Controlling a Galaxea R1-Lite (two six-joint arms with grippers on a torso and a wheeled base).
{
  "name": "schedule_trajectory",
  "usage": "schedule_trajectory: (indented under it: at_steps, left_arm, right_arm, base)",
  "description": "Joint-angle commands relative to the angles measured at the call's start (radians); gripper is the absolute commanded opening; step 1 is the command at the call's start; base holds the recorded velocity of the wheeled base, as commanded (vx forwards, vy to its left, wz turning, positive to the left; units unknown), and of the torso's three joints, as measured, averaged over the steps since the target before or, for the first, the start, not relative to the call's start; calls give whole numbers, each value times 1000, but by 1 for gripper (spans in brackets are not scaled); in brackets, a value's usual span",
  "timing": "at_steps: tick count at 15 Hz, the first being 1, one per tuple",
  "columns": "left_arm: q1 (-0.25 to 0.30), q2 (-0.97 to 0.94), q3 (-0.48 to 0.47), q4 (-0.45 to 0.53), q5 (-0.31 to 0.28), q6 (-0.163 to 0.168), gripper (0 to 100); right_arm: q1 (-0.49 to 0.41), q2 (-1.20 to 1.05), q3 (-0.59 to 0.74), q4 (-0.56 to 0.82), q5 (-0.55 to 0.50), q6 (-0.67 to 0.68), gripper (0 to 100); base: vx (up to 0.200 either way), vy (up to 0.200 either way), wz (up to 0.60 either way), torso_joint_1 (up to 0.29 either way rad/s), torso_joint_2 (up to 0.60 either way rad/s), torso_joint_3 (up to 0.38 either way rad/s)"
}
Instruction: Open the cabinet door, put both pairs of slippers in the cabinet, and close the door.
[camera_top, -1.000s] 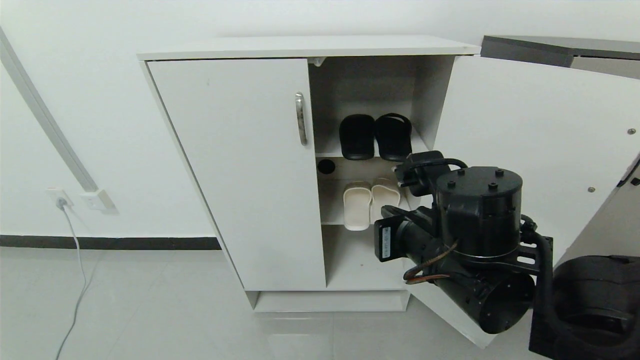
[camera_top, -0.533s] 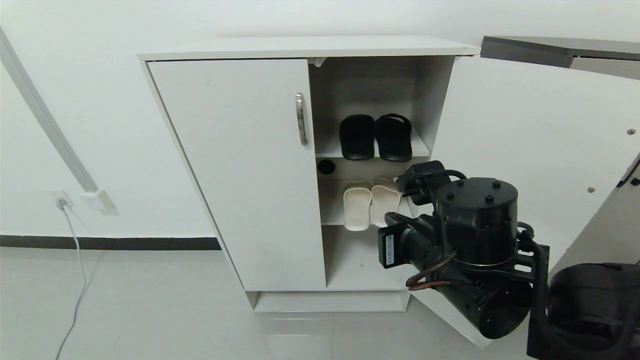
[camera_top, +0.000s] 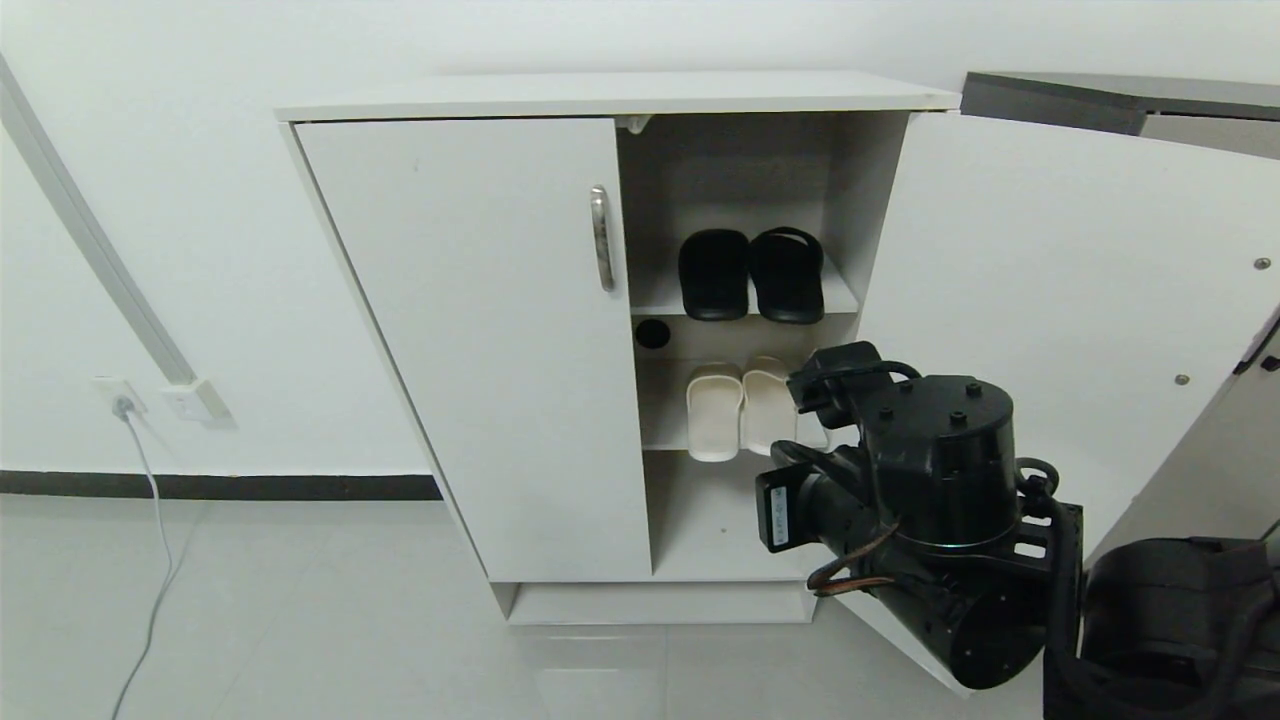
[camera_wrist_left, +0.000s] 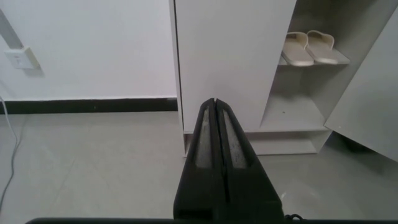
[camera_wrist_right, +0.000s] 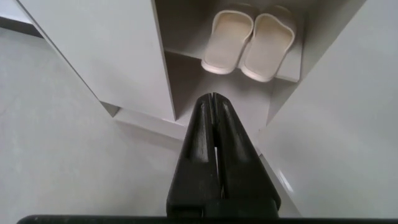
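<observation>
Now rounded black slippers (camera_top: 752, 273) on upper shelf (camera_top: 650, 300), smooth cream slippers (camera_top: 742, 407) on middle shelf (camera_top: 660, 436) of white flat-panel cabinet (camera_top: 620, 95); right door (camera_top: 1050, 260) open. Left gripper (camera_wrist_left: 214, 102), right gripper (camera_wrist_right: 213, 96): tapered black fingers (camera_wrist_right: 202, 124) pressed together, empty.

No legible text; white label (camera_top: 773, 507) on right arm (camera_top: 940, 470), print too small.

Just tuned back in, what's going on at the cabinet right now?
Both pairs are already inside the cabinet: the black slippers sit on the upper shelf and the white slippers on the middle shelf. The right door stands wide open and the left door is shut. The right gripper is shut and empty, pointing at the opening below the white slippers. The left gripper is shut too, back from the cabinet. Only closing the door is left.
</observation>
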Motion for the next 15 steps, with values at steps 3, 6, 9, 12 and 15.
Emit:
schedule_trajectory:
  at_steps: [3,6,9,12,15]
  left_arm:
    - [0,0,0,0,0,0,0]
    - [0,0,0,0,0,0,0]
    - [0,0,0,0,0,0,0]
    - [0,0,0,0,0,0,0]
    - [0,0,0,0,0,0,0]
  right_arm:
    - [-1,-3,8,-2,-1,2,0]
    - [-4,12,6,-16,-1,-1,0]
    - [-7,12,14,-36,-3,-3,0]
    - [-7,9,15,-37,-4,-3,0]
    - [-7,1,24,-37,-6,-7,0]
  base:
    - [0,0,0,2,-107,-119]
    - [0,0,0,17,-255,-361]
    - [0,0,0,41,-525,-364]
    - [0,0,0,108,-463,-359]
    - [0,0,0,121,-466,-339]
